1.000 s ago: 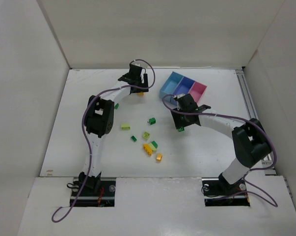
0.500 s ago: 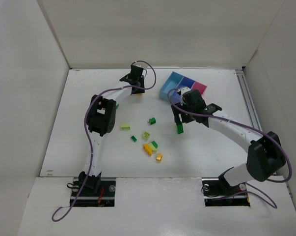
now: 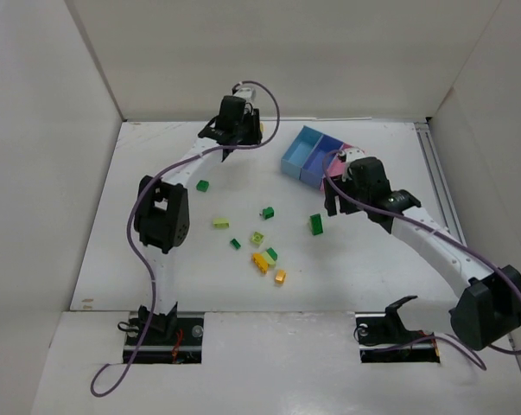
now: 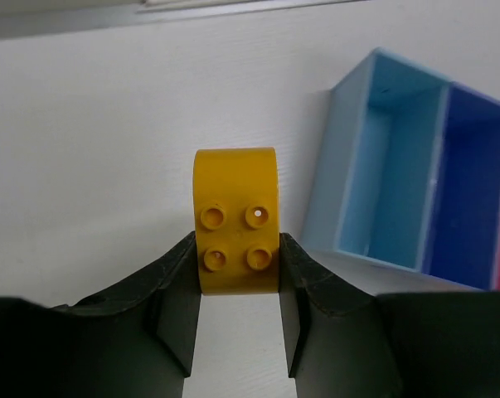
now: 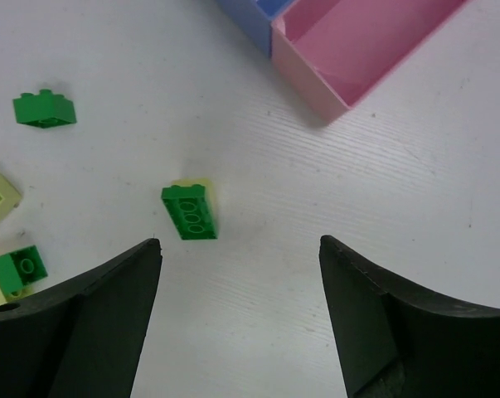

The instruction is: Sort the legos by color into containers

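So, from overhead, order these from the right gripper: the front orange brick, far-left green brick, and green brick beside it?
1. Nearby green brick, just left of the right gripper.
2. Orange brick, front centre.
3. Far-left green brick, on the left side.

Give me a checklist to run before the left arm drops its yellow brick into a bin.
1. Grip: yellow brick pinched between the fingers of the left end effector: ok.
2. Brick over a bin: not ok; the light blue bin lies off to the side in the left wrist view.
3. Light blue bin's visible floor bare: ok.
4. Right end effector open and empty: ok.
5. Its clearance from the pink bin for a pass: cannot tell.
6. Dark green brick sorted: not ok; it lies on the table.
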Tool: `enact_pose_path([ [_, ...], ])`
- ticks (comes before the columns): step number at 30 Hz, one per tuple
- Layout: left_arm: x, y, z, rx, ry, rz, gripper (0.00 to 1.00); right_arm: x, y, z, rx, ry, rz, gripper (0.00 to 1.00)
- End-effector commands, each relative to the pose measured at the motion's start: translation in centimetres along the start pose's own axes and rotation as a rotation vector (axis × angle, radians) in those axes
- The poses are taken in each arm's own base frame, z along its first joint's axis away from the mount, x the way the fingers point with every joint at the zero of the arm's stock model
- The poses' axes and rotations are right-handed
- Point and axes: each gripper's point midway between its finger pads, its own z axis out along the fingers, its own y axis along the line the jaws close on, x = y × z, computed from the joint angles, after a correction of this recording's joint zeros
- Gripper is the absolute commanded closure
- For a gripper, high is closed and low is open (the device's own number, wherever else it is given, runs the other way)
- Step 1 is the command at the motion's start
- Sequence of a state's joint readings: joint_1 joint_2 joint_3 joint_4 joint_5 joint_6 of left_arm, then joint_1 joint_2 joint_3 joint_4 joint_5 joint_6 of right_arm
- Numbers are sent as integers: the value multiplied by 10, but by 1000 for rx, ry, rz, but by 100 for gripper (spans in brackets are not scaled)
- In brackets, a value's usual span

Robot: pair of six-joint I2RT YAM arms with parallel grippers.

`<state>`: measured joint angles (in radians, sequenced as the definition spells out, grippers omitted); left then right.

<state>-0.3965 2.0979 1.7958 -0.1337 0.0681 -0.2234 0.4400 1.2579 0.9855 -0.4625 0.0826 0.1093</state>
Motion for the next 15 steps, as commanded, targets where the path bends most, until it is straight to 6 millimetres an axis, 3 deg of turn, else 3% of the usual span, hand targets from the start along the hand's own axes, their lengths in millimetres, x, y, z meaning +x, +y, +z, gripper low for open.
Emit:
enact_pose_path([
  [1, -45, -72, -21, 235, -130, 138, 86, -2, -10, -4, 16, -36, 25, 18],
  [5, -40, -115, -7, 380, -110, 177, 86, -1, -17, -11, 30, -56, 49, 18],
  [7, -33, -120, 8, 379, -103, 192, 86, 5, -22, -11, 40, -47, 57, 18],
  [9, -37, -138, 10, 403, -116, 224, 85, 3, -25, -13, 46, -57, 63, 18],
  [15, -35, -138, 37, 315, -140, 171, 85, 5, -32, -14, 61, -58, 76, 18],
])
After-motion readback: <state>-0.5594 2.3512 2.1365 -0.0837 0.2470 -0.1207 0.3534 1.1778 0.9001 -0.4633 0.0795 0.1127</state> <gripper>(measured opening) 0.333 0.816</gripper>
